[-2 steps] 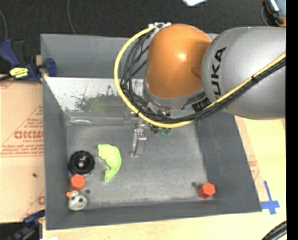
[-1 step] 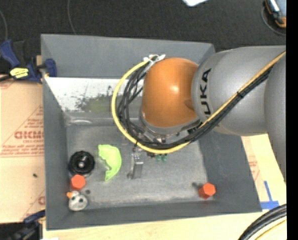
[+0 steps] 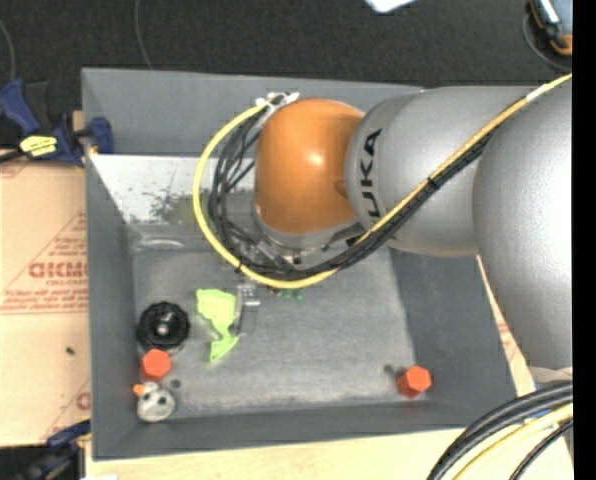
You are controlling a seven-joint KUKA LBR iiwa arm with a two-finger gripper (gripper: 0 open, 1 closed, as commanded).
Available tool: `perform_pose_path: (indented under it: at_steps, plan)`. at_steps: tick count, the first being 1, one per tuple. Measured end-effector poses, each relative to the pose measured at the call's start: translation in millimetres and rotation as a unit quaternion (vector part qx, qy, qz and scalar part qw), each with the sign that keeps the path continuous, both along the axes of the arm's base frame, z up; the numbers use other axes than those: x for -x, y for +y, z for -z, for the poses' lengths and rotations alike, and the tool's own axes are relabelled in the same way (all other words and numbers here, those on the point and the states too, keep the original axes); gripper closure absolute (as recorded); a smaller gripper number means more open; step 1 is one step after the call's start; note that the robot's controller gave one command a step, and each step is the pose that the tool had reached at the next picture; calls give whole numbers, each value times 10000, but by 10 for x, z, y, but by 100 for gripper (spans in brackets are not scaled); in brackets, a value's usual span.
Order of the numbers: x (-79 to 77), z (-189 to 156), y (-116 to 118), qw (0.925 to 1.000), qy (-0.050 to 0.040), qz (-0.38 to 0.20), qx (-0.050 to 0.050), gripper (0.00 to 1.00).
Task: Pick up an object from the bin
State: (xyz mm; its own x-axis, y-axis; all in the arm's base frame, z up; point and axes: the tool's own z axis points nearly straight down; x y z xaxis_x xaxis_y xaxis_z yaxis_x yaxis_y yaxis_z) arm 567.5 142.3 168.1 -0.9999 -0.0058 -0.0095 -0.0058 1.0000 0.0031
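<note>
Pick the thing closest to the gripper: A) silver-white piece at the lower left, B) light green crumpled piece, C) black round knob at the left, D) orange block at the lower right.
B: the gripper sits at the edge of the light green piece, while the black knob, the lower-right orange block and the silver-white piece lie well apart from it.

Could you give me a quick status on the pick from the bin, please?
Gripper low at the right edge of the light green crumpled piece, left of centre. Contact unclear. Black round part and orange block lie clear, further left.
</note>
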Motion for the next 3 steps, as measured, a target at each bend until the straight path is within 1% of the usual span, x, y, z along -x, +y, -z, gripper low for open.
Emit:
perform_pose_path:
  at_steps: [1,2,3]
  plan:
    - [358,642,72,9990,99,-428,21,0]
    - [28,986,-172,9996,-13,-273,0,0]
    - [192,973,-402,9999,100,-71,17,0]
